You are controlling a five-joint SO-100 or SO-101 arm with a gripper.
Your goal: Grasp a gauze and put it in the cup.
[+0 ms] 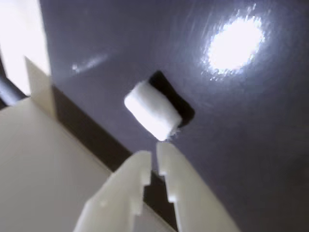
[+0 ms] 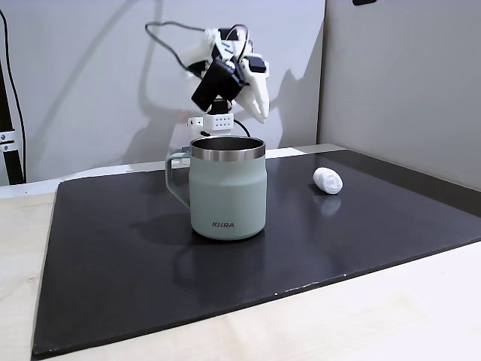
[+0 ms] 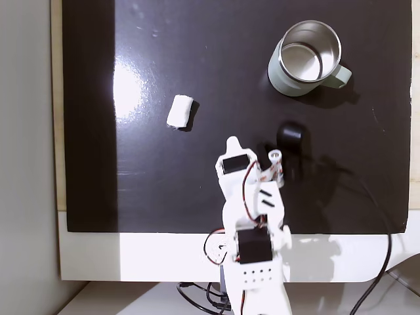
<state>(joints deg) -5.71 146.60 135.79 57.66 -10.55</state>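
The gauze [image 1: 152,110] is a small white oblong roll with a slightly fuzzy end, lying on the black mat [image 3: 197,197] toward its left edge in the top-down fixed view [image 3: 180,111], well apart from the cup [image 3: 304,59] near the far right corner. That view looks into the cup's bare steel inside; the side-on fixed view shows instead the sage-green wall and handle (lettering reads "KIRA") [image 2: 226,186]. In the wrist view the gripper [image 1: 155,157] hangs short of the gauze, jaws almost together, holding nothing.
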